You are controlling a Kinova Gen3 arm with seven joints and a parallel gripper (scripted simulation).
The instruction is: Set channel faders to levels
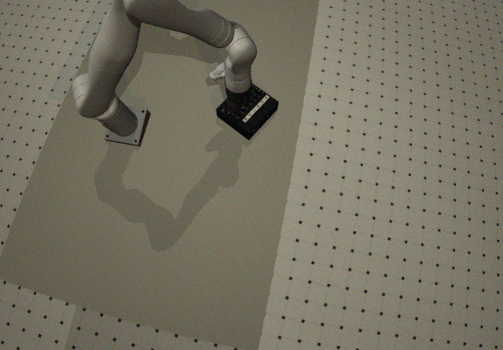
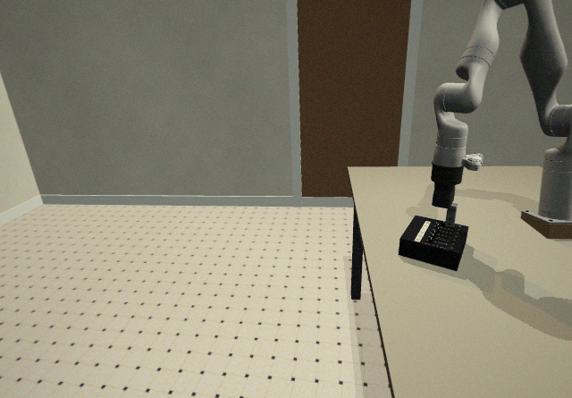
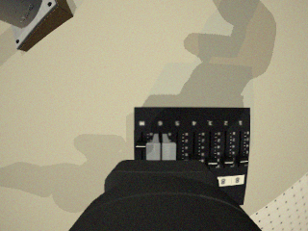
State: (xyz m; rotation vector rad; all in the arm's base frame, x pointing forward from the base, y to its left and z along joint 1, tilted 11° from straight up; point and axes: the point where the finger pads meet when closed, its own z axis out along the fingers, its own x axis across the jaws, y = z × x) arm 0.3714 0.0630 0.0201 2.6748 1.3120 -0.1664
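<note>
The black lighting desk (image 1: 248, 130) (image 2: 427, 254) (image 3: 207, 113) stands on the table. My gripper (image 2: 450, 224) (image 3: 160, 142) is shut with nothing visible between its fingers. Its tips are low over the desk, by the channel marked 6, beside the master fader (image 3: 141, 145); they hide fader 6. The caps of fader 1 (image 3: 243, 162), fader 2 (image 3: 228, 163) and fader 3 (image 3: 212, 164) stand towards the tape end of their slots. Fader 4's cap is dark and faint; fader 5's cap is hidden. The white tape (image 1: 255, 109) (image 2: 422, 231) (image 3: 231, 181) is mostly hidden in the wrist view; its levels are too blurred to read surely.
The arm's base plate (image 1: 141, 128) (image 2: 531, 215) (image 3: 24, 43) is fixed on the table (image 1: 195, 289) (image 2: 461, 338) (image 3: 58, 96), well apart from the desk. One table edge runs near the desk's tape side, with tiled floor (image 1: 386, 175) (image 2: 184, 292) beyond it.
</note>
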